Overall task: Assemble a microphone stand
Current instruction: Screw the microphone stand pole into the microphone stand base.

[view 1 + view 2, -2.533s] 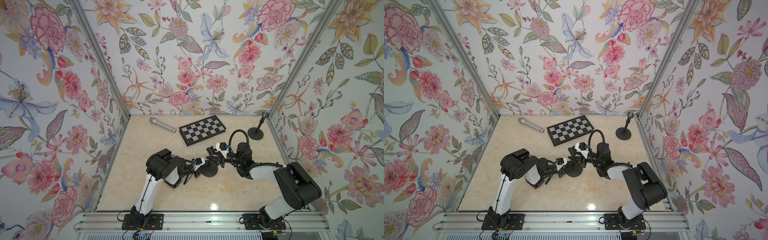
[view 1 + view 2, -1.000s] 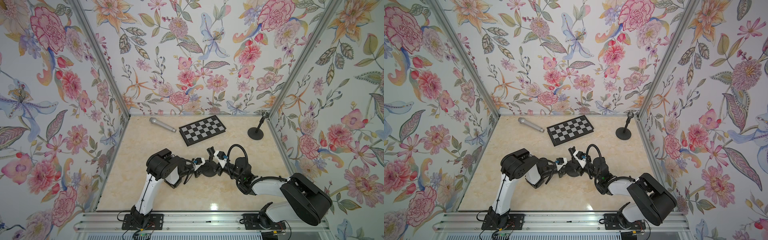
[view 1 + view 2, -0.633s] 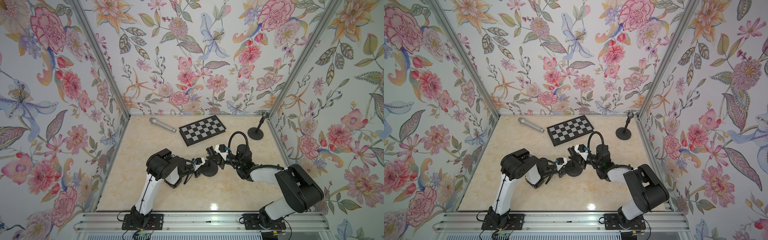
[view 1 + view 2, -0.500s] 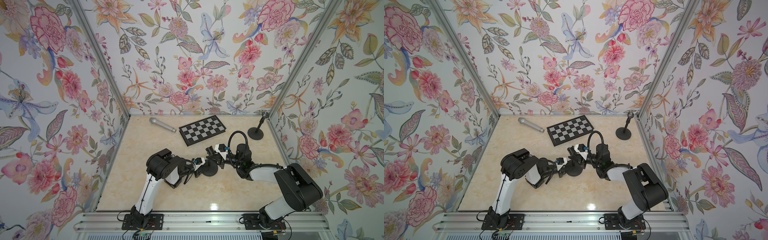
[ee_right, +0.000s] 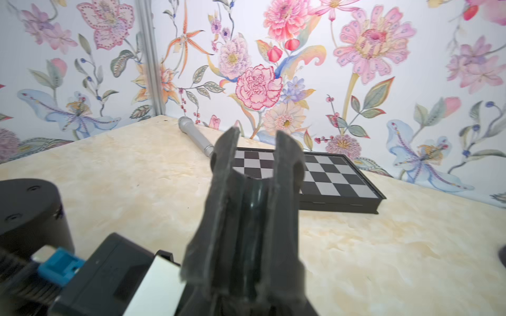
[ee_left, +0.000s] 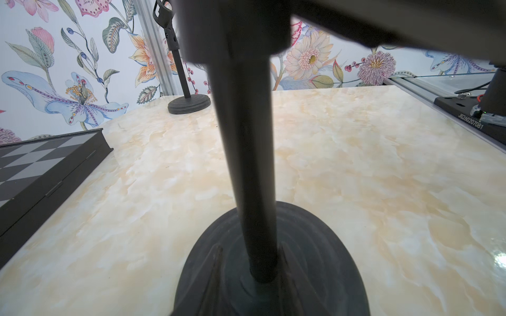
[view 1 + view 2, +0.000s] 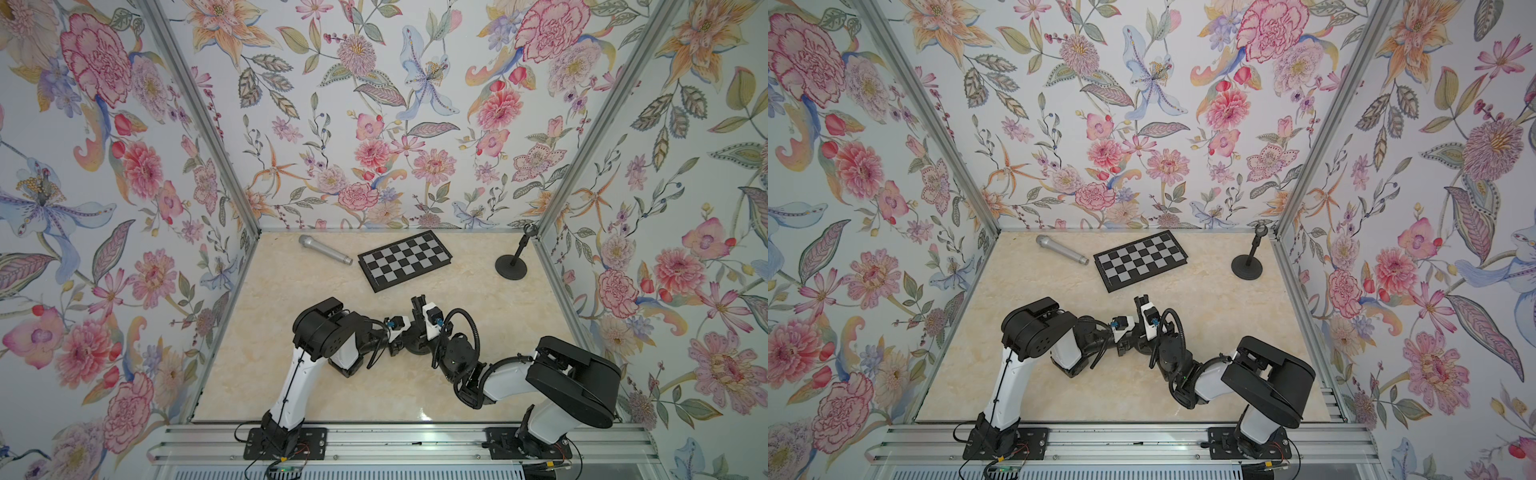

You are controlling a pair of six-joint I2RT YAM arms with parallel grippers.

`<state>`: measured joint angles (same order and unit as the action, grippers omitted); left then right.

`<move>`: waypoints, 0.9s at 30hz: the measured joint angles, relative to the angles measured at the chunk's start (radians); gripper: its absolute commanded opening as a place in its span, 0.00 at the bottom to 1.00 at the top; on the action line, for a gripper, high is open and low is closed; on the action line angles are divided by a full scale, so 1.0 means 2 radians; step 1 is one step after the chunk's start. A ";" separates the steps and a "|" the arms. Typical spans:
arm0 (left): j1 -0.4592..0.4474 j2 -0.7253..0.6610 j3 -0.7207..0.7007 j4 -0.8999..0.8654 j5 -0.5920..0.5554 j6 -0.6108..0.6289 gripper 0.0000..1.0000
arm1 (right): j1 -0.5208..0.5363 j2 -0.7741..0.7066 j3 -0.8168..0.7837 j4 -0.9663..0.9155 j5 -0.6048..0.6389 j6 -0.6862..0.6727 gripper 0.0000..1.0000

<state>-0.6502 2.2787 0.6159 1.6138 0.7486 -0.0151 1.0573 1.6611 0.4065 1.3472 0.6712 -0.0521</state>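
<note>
One grip holds the pole [image 6: 246, 153]: the right fingers [image 5: 224, 169], open a second ago, have closed on its upper part, and the left fingers [image 6: 216, 270] sit part open low by it. It stands on its base [image 6: 315, 268] at the centre of both top views, probably ready for tightening.

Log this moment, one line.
step: pole upright in base | right gripper: jaws shut on pole | left gripper: at base, part open | microphone: untouched
</note>
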 measured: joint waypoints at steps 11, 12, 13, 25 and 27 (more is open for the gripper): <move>-0.001 0.000 0.000 0.000 -0.005 0.000 0.35 | -0.121 -0.056 -0.047 -0.059 -0.255 0.000 0.61; -0.001 0.000 0.000 0.000 -0.005 0.000 0.35 | -0.145 -0.066 -0.050 -0.070 -0.312 -0.006 0.61; -0.001 0.000 0.000 0.000 -0.005 0.000 0.35 | -0.162 -0.074 -0.050 -0.080 -0.359 -0.011 0.61; -0.001 0.001 0.000 0.000 -0.004 0.000 0.35 | -0.313 -0.049 0.058 -0.174 -0.772 -0.035 0.52; -0.001 0.001 0.000 0.000 -0.004 0.000 0.35 | -0.321 -0.034 0.078 -0.191 -0.818 -0.033 0.51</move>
<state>-0.6514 2.2799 0.6163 1.6135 0.7403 -0.0151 0.4156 1.5929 0.5625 0.9661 -0.9646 -0.1188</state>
